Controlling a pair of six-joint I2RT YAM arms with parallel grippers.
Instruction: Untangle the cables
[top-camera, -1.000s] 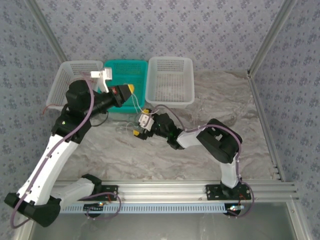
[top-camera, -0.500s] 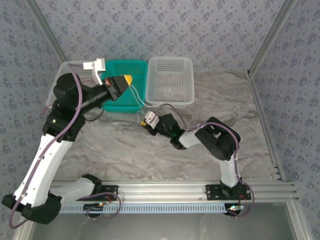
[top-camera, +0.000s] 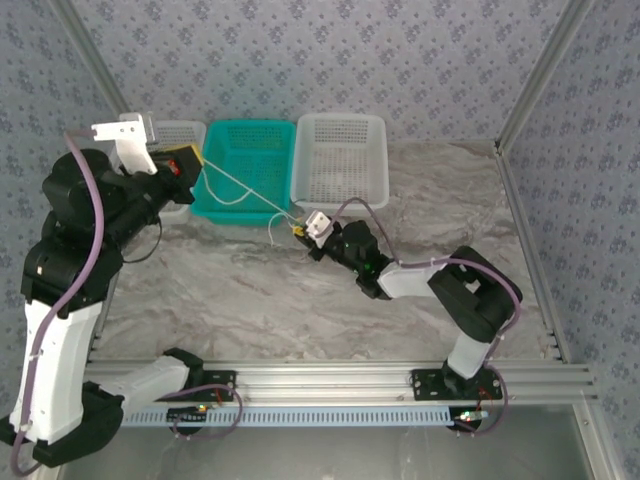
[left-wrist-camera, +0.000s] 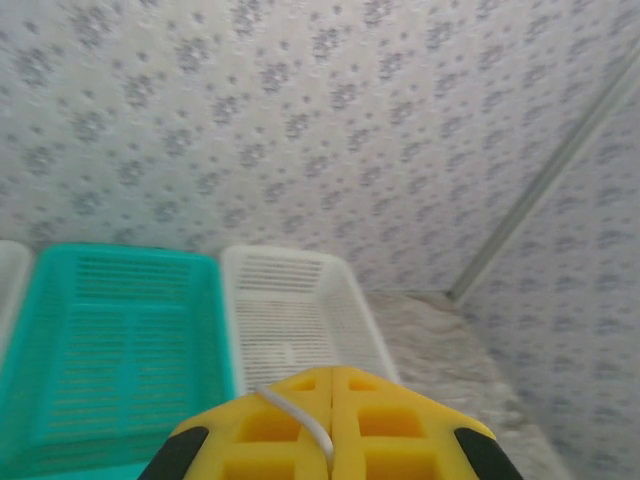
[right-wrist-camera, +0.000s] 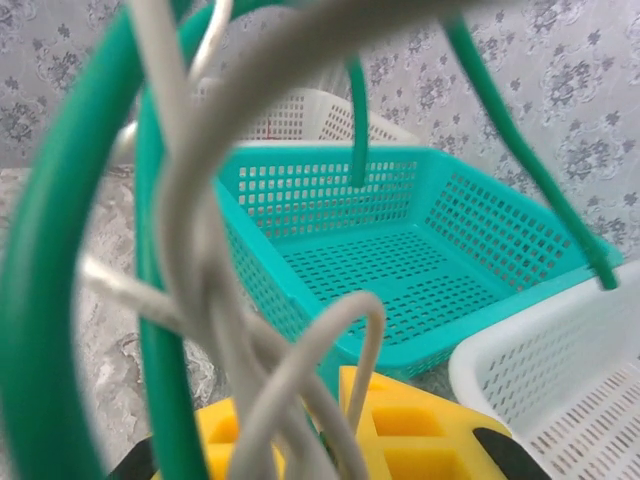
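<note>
The left gripper (top-camera: 192, 158) is hanging high on the left side. Its yellow fingers (left-wrist-camera: 390, 420) are pressing together on one pale cable (top-camera: 245, 192). That cable is stretching in a tight line over the teal basket (top-camera: 255, 145) and down to the right gripper (top-camera: 298, 229). The right gripper is moving well above the table (top-camera: 250, 290), just in front of that basket. It is pinching the bunch of cables (right-wrist-camera: 190, 260), green and pale ones looping round each other right by its camera.

I think the robot is working on pulling the pale cable out of the bunch. For the next move, the left arm needs to pull farther away while the right gripper is holding the bunch firmly. If the pale cable is catching on a green loop, the pull could drag the whole bunch along.
</note>
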